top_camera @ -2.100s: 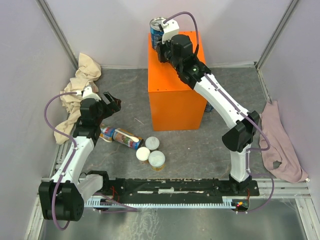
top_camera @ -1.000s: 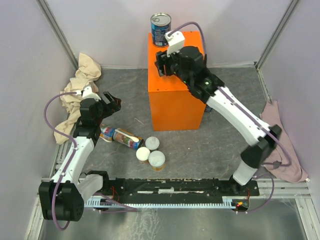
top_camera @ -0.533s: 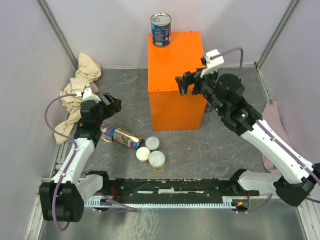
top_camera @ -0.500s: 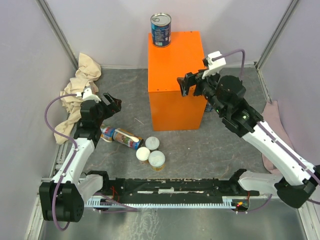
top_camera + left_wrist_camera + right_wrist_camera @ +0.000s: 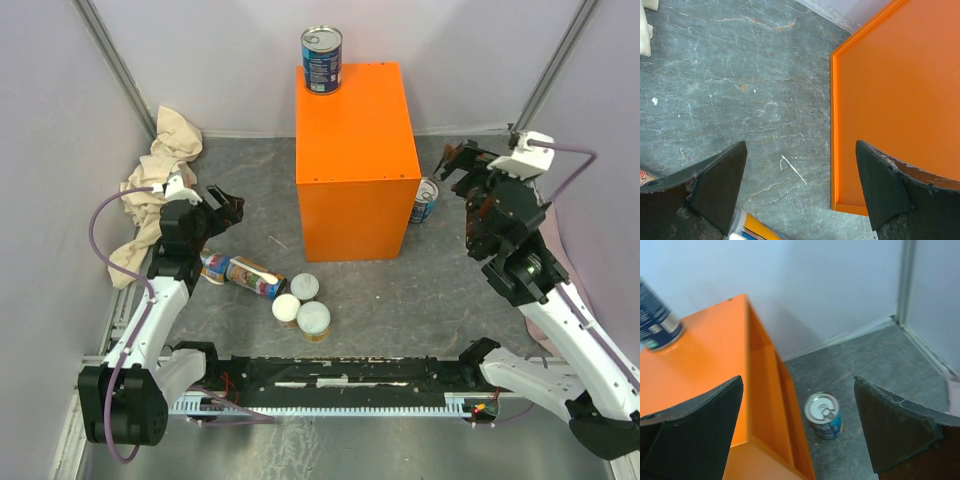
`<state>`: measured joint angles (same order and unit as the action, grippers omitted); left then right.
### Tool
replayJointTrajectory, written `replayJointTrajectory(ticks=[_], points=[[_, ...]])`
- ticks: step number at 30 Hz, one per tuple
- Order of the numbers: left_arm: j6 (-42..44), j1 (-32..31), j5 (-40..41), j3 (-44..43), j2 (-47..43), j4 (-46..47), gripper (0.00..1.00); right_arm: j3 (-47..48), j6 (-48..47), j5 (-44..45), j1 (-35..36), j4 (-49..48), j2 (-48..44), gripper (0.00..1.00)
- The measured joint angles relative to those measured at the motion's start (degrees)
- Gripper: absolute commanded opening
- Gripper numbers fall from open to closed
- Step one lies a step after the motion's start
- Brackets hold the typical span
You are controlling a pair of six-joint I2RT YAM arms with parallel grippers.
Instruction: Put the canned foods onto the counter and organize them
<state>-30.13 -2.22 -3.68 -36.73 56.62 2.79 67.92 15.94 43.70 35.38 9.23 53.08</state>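
Note:
The orange counter stands at the back centre. One blue-labelled can is upright on its far left corner. A second blue can stands on the floor against the counter's right side. Two colourful cans lie on their sides by the left arm, next to three upright pale-lidded cans. My right gripper hangs open and empty above the floor can, which shows between its fingers. My left gripper is open and empty over bare floor left of the counter, with a lying can at the bottom edge.
A beige cloth is heaped in the back left corner. A pink cloth lies by the right wall, mostly hidden behind the right arm. The black rail runs along the near edge. Walls close in on three sides.
The right gripper moved away from the blue can on the counter, opened wide, then swung to the right, out beside the counter. The left arm stayed put.

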Motion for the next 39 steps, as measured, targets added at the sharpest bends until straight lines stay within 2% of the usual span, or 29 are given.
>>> replayJointTrajectory(ticks=[5,8,14,18,28,39], points=[[0.0,0.0,-0.5,0.0,0.0,0.3,0.95,-1.5,4.0,6.1,-5.1,1.3,-1.1,0.99],[0.0,0.0,-1.0,0.0,-0.1,0.4,0.95,-2.0,8.3,5.6,-9.9,3.9,0.0,0.99],[0.0,0.0,-1.4,0.0,-0.1,0.4,0.95,-4.7,18.7,-4.5,-24.1,10.2,5.4,0.99],[-0.1,0.0,-1.4,0.0,-0.1,0.4,0.95,-4.8,23.4,-12.5,-29.4,12.9,12.5,1.0],[-0.9,0.0,-1.4,0.0,-0.1,0.6,0.95,-3.5,28.2,-25.6,-30.3,15.5,25.0,1.0],[-1.0,0.0,-1.4,0.0,0.0,0.6,0.95,0.8,29.4,-32.2,-30.4,14.4,32.9,1.0]])
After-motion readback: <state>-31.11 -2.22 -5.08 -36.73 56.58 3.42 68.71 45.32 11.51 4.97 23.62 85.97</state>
